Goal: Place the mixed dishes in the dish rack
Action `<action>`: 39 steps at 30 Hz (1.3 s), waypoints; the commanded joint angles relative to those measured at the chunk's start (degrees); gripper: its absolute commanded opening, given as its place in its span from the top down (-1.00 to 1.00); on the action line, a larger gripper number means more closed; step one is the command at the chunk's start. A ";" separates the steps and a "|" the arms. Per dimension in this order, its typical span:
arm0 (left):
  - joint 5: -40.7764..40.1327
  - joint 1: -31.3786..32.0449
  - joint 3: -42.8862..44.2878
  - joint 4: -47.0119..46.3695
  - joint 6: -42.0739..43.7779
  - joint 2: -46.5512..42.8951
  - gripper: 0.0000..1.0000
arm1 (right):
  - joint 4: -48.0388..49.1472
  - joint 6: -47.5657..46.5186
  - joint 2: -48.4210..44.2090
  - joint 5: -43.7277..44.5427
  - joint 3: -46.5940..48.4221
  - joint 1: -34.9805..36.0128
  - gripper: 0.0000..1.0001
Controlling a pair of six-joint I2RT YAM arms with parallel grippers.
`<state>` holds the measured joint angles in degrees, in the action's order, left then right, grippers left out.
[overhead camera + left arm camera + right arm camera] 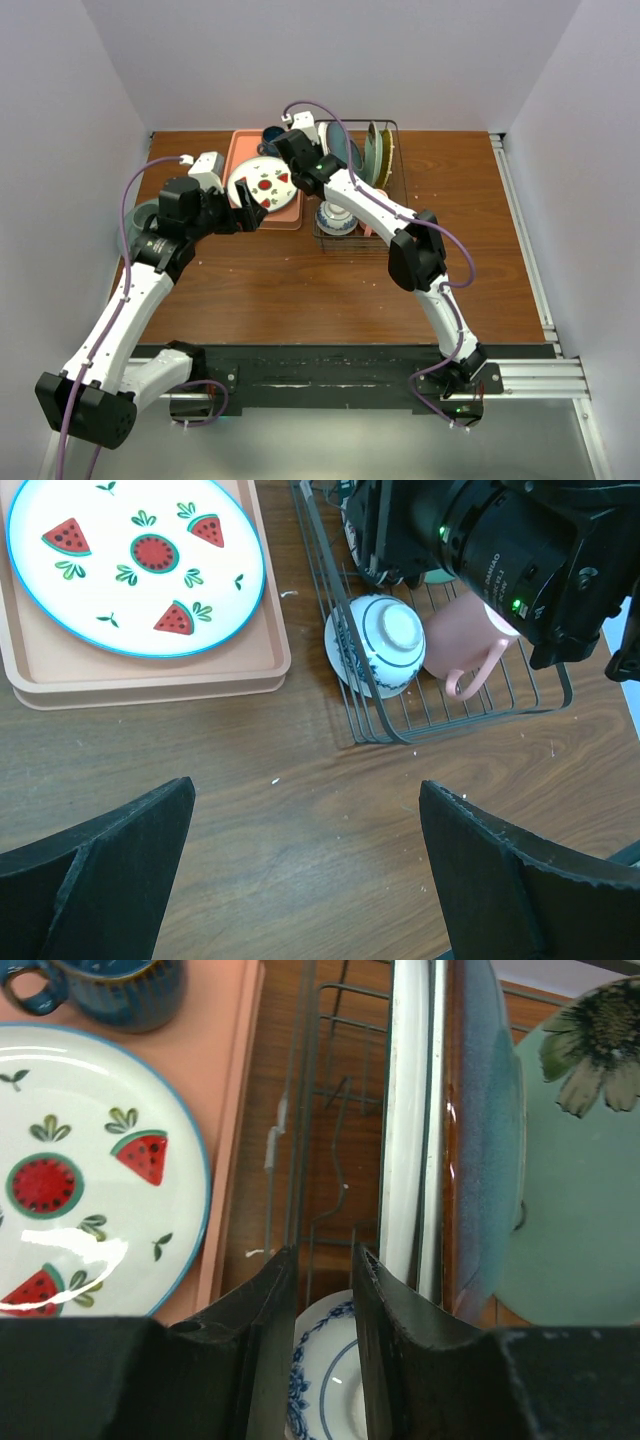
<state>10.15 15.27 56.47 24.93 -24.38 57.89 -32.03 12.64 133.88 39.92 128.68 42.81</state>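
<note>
The left claw (310, 870) is spread fully wide and holds nothing. It hangs over bare wood of the tabletop (240, 750), on the near side of the pink tray (150, 688) and the dish rack (366, 735).

The right claw (323, 1265) is nearly pressed together, with only a narrow gap between the fingers (262, 1310). It sits above the left wall of the rack. A thin rack wire shows in the gap, but I cannot tell if the fingers pinch it or anything else.

The rack stands at the far edge of the tabletop, and the tray is just beside it on the left. In the near part of the rack a blue-and-white bowl (385, 645) lies tipped over, touching a pink mug (462, 645). Farther back a white plate (410, 1110) stands upright, just right of the right claw. The watermelon plate (135, 565) lies flat on the tray, and a dark blue mug (110, 985) is beyond it.
</note>
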 commanded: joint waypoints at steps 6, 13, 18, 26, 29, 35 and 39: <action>-0.57 0.03 -0.30 -1.28 0.30 0.03 -1.00 | -3.39 7.74 -6.08 12.02 0.44 -3.51 0.35; -0.13 0.03 -1.01 -1.81 -0.05 0.38 -1.00 | -4.53 12.66 -11.28 8.33 -5.19 -6.68 0.31; 0.22 0.03 -1.18 -1.90 -0.23 0.82 -1.00 | -3.65 13.90 -13.03 4.56 -7.48 -6.95 0.21; -0.48 0.03 -1.27 -1.55 0.21 0.82 -1.00 | -6.90 16.36 -10.75 4.55 -4.76 -7.39 0.15; -0.48 0.03 -1.36 -1.55 0.21 0.82 -1.00 | -6.90 16.71 -10.84 4.11 -4.93 -7.65 0.15; -0.57 0.03 -1.27 -1.64 0.39 1.09 -1.00 | -8.66 18.90 -11.80 5.69 -5.19 -8.44 0.15; -0.57 0.03 -1.36 -1.81 0.30 1.18 -1.00 | -8.40 19.70 -13.56 5.61 -7.21 -9.49 0.13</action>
<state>10.00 15.27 55.40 24.91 -24.43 58.96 -40.03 29.56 123.44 43.88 121.99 34.57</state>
